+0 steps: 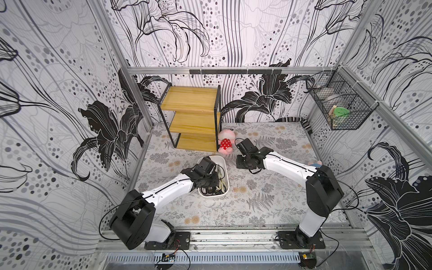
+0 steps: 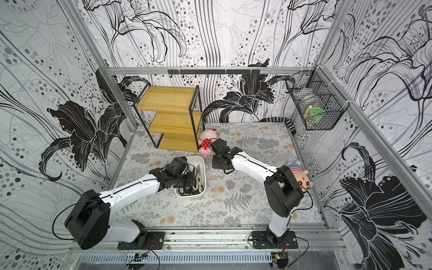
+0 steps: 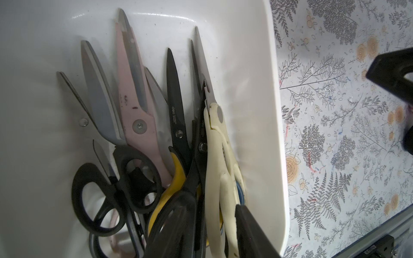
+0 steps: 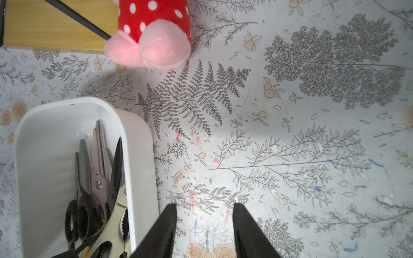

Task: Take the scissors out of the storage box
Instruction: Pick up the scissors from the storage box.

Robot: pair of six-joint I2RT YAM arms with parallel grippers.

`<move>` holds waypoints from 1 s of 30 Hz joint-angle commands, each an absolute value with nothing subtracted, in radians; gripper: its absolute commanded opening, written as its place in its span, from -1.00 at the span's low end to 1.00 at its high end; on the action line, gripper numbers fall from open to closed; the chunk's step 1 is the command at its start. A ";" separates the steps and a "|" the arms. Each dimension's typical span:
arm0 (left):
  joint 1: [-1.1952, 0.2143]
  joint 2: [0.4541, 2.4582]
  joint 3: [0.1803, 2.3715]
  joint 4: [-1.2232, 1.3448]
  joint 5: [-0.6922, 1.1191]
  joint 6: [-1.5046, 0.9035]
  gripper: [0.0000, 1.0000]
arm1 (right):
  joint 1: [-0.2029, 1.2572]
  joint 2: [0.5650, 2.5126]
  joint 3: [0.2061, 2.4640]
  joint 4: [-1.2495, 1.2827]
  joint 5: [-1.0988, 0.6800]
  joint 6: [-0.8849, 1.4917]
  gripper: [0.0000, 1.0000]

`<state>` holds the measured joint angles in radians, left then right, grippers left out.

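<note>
- At the six o'clock end of the storage box (image 1: 223, 163), the left gripper (image 1: 210, 185) is down among the handles of the scissors (image 3: 176, 125). Every pair I can see lies inside the box, blades pointing to twelve o'clock.
- In the left wrist view one black finger (image 3: 252, 232) sits between the cream-handled scissors (image 3: 220, 160) and the box wall. The cream pair looks like the target, but whether the jaws clamp it or merely flank it, I cannot tell.
- Over at two o'clock of the box, the right gripper (image 4: 204, 204) hangs above bare tablecloth (image 4: 290, 134), jaws apart, nothing between them, clear of the box.
- Danger one: the handle loops are interlaced. The yellow-black pair (image 3: 177, 169) and the black ones crowd the cream pair, so a lift could drag neighbours up and drop them.
- Danger two: that finger is tight by the wall and nothing steadies the box, so it may slide or tip.
- Danger three: a grip on one handle lets the blades swing open.
- Hidden: the second left finger is lost among dark handles. Only a sliver of blue handle (image 3: 240, 189) peeks out beside the cream. The pile's near end is cut off, so no firm count, and in both top views the arm covers most of the box.
</note>
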<state>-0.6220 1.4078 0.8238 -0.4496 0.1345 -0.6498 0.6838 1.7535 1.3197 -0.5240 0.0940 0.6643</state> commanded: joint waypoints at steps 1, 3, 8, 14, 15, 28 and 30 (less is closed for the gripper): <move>-0.629 1.435 0.854 -0.444 0.162 -0.662 -0.28 | 0.676 1.742 1.316 -0.551 0.100 0.650 -0.08; -0.629 1.452 0.859 -0.437 0.177 -0.667 -0.32 | 0.673 1.748 1.324 -0.558 0.098 0.647 -0.08; -0.635 1.481 0.869 -0.438 0.202 -0.667 -0.46 | 0.666 1.752 1.339 -0.569 0.105 0.642 -0.08; -0.635 1.487 0.883 -0.454 0.199 -0.672 -0.96 | 0.656 1.750 1.344 -0.573 0.106 0.638 -0.08; -0.635 1.483 0.889 -0.464 0.192 -0.671 -1.00 | 0.656 1.749 1.347 -0.576 0.106 0.638 -0.08; -0.475 1.327 0.942 -0.521 0.225 -0.610 -1.00 | 0.653 1.708 1.364 -0.449 -0.080 0.501 -0.14; -0.442 1.298 0.940 -0.491 0.247 -0.606 -1.00 | 0.653 1.708 1.365 -0.406 -0.140 0.489 -0.15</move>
<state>-0.4820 1.3422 0.9146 -0.5510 0.2131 -0.6392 0.6556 1.7397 1.3354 -0.4820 -0.0292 0.5419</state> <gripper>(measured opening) 0.112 0.429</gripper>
